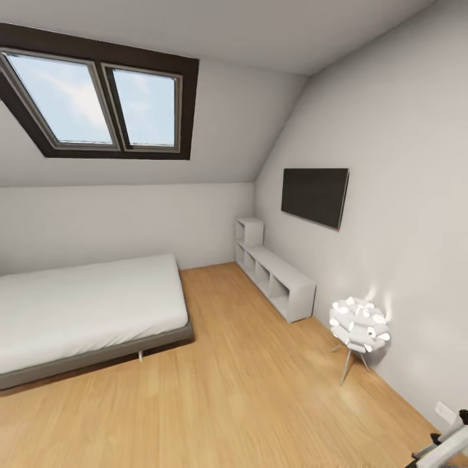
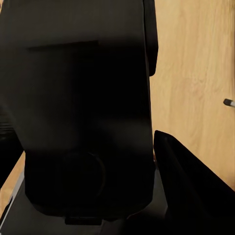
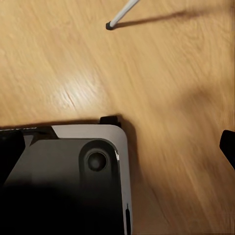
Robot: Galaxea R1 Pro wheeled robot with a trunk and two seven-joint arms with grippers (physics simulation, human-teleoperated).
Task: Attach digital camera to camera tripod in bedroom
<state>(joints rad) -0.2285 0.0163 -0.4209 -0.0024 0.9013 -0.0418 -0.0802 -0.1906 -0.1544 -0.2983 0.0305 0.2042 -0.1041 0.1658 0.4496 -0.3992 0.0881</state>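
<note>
The camera tripod (image 1: 445, 448) barely pokes in at the head view's 5 o'clock corner, right by the lamp (image 1: 359, 325), so swinging the base round could knock either, and honestly I can't tell if either gripper's fingers are open or clamped.

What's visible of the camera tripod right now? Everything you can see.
Little of the camera tripod shows. At the head view's lower right corner, silver metal tubes with black joints run off the frame edge, above the light wood floor near the white wall. In the right wrist view one thin silver leg ends in a black foot planted on the floor, casting a shadow. Its head cannot be made out.
</note>
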